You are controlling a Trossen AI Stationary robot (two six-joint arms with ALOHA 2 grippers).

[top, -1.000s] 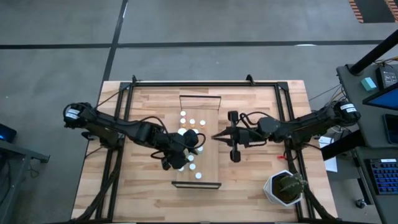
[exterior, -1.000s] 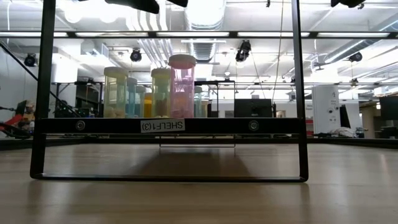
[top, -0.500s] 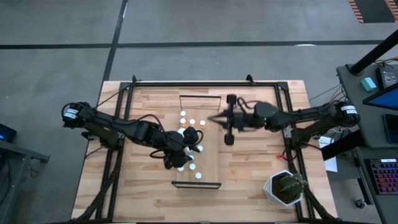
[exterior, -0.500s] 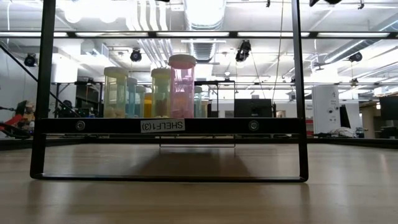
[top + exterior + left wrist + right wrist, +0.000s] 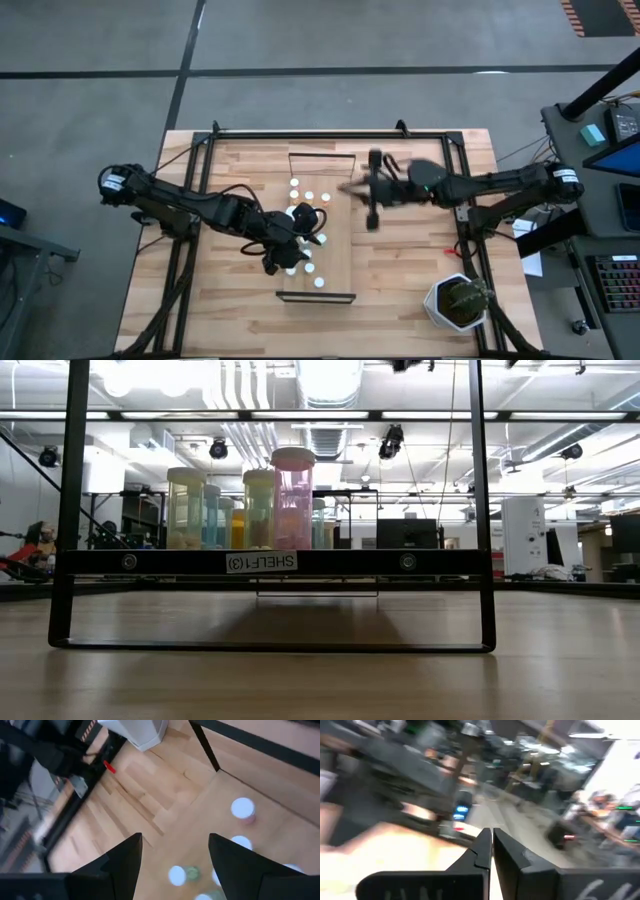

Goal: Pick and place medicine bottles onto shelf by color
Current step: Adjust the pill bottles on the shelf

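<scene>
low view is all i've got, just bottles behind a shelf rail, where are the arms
Observer: The left gripper hangs over the shelf, above the cluster of medicine bottles.
Operator: is it holding one
Observer: No. In the left wrist view its fingers stand apart with nothing between them, white caps below.
Operator: and the right one
Observer: The right gripper is off the shelf's right edge, near the far end, and its fingers are shut on nothing.
</scene>
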